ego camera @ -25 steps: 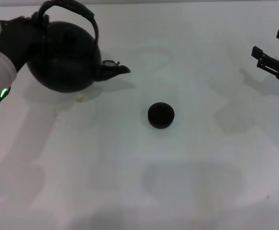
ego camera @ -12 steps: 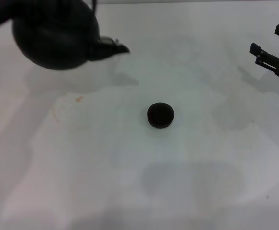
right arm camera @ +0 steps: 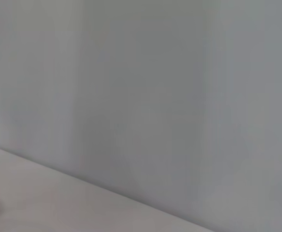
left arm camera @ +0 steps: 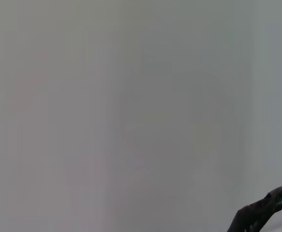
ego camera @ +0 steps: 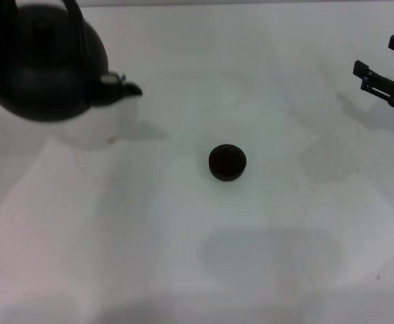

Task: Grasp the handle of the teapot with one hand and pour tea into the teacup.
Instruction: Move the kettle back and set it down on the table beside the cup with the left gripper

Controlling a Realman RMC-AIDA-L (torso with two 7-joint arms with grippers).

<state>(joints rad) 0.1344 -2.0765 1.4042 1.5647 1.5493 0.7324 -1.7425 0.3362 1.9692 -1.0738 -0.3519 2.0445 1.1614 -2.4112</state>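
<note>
Head view: teapot (ego camera: 41,64) airborne, apart from teacup (ego camera: 227,163).

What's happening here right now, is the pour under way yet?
No. The teapot hangs in the air at the far left of the table, its spout pointing toward the teacup, but well short of it. The handle runs up out of the head view, so the left gripper holding it isn't visible. The teacup sits alone mid-table. The right gripper is parked at the far right, open.
</note>
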